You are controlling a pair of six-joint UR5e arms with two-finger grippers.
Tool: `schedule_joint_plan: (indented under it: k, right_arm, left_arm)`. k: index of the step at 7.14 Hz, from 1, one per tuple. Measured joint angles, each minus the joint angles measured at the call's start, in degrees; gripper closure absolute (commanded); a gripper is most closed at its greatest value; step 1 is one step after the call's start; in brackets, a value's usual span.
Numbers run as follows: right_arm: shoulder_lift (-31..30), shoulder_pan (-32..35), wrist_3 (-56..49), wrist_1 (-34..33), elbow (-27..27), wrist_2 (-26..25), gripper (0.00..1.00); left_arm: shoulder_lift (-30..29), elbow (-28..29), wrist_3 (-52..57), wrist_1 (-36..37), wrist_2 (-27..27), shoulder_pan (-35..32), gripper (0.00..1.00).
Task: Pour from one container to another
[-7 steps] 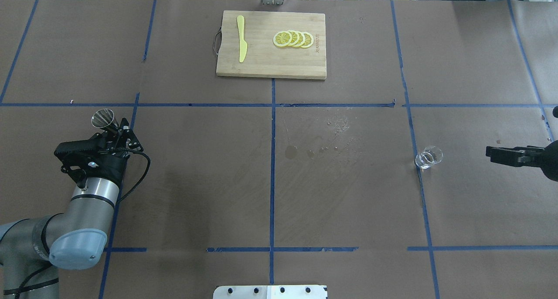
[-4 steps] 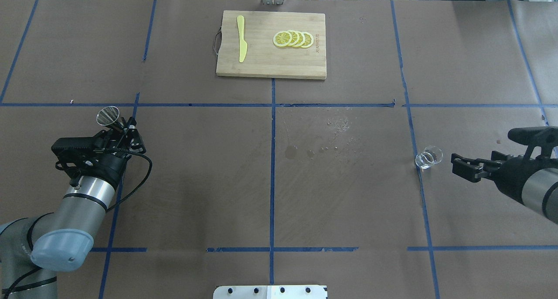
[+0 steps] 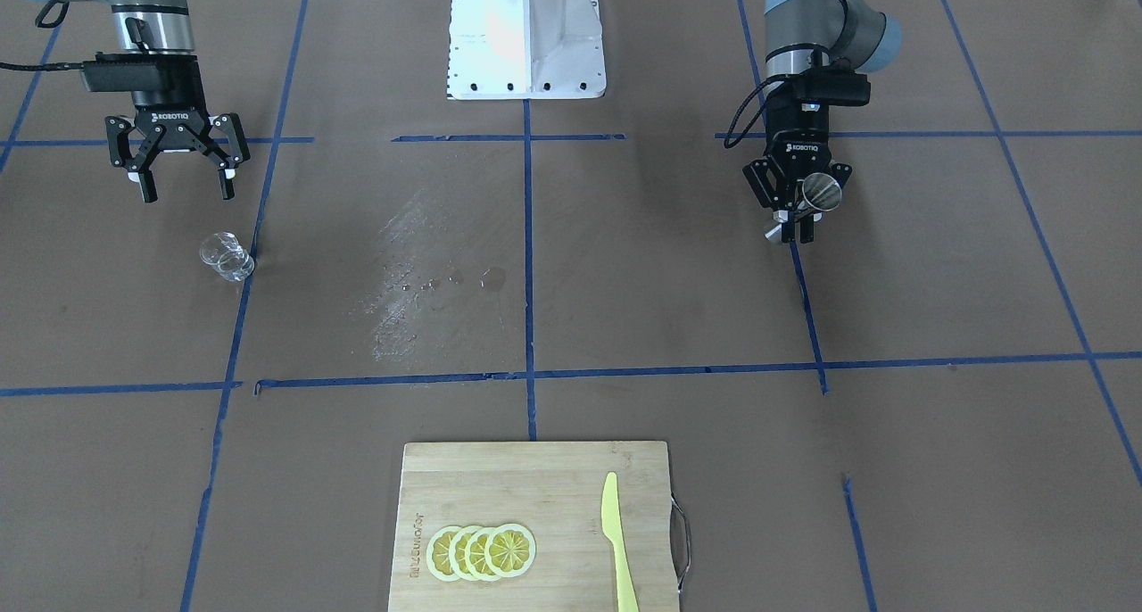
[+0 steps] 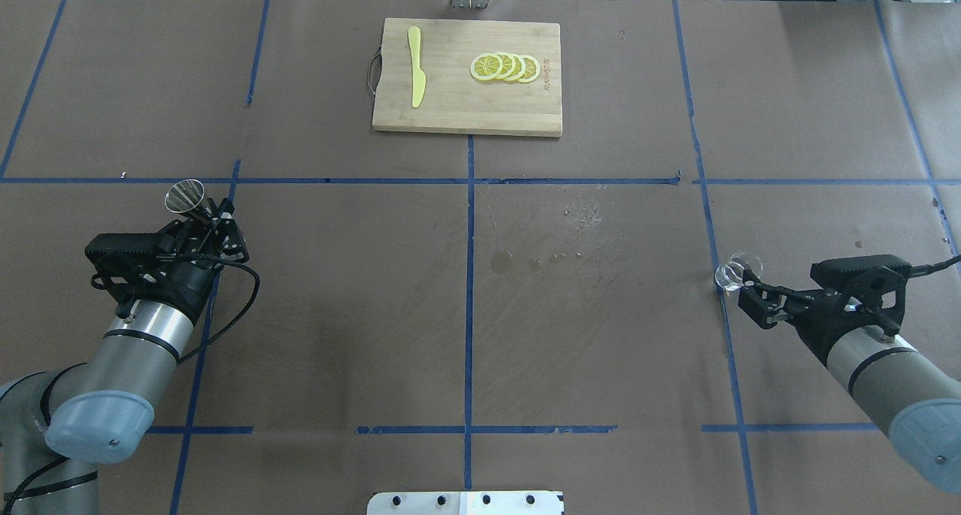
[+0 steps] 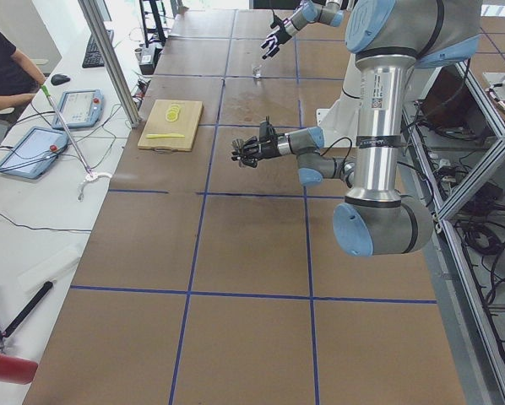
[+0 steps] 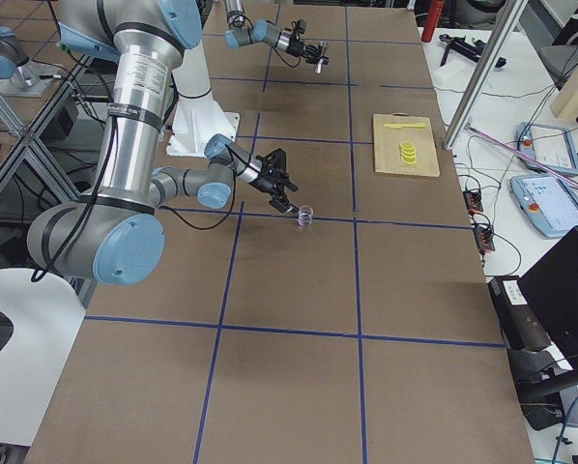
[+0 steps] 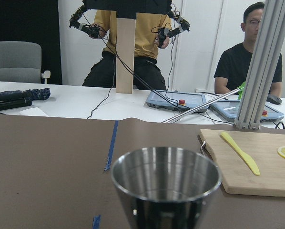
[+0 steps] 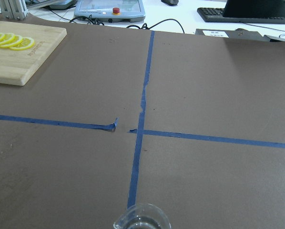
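Note:
A shiny steel jigger (image 4: 185, 197) is clamped at its waist by my left gripper (image 4: 214, 216), lifted off the table at the left with its open mouth tipped up and away from the arm. The same jigger (image 3: 819, 193) shows in the front view, and its rim (image 7: 166, 181) fills the bottom of the left wrist view. The small clear glass cup (image 4: 736, 269) stands on the blue tape line at the right. My right gripper (image 4: 749, 305) hovers just on the near side of the cup. In the front view this gripper (image 3: 186, 186) is open with nothing between its fingers, and the cup (image 3: 226, 257) stands just beyond its fingertips. The cup's rim (image 8: 142, 222) peeks in at the bottom of the right wrist view.
A wooden cutting board (image 4: 450, 109) at the table's far middle carries lemon slices (image 4: 504, 67) and a yellow plastic knife (image 4: 415, 66). Wet spots (image 4: 501, 260) mark the paper near the centre. The robot's base plate (image 4: 465, 502) is at the near edge. People sit beyond the far edge.
My right arm has come in from the right edge and its open gripper now sits close beside the glass cup. My left gripper has carried the jigger slightly farther from the robot.

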Motion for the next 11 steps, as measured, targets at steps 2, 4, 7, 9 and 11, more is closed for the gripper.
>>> schedule_joint_plan:
  k: [2,4,7,9,11]
  right_arm:
    - [3.70,-2.24,0.86,0.13,-4.91,-6.10,0.00]
    - [6.88,-2.78,1.50,0.19,-8.93,-8.86,0.00]
    - [9.33,-2.86,2.59,0.26,-12.87,-11.45,0.00]
    - [10.05,-2.86,2.82,2.22,-15.49,-12.21,0.00]
    - [11.92,-2.74,2.77,5.47,-19.29,-12.40,0.00]
  left_arm:
    - [-0.20,0.53,0.03,-0.01,-0.49,-0.48,1.00]
    - [-0.27,0.69,0.03,0.04,-0.61,-0.67,1.00]
    - [-0.36,0.72,0.11,0.01,-1.22,-1.02,1.00]
    - [-0.37,0.73,0.12,0.03,-1.32,-1.28,1.00]
    - [-0.43,0.73,0.12,0.05,-1.52,-1.58,1.00]
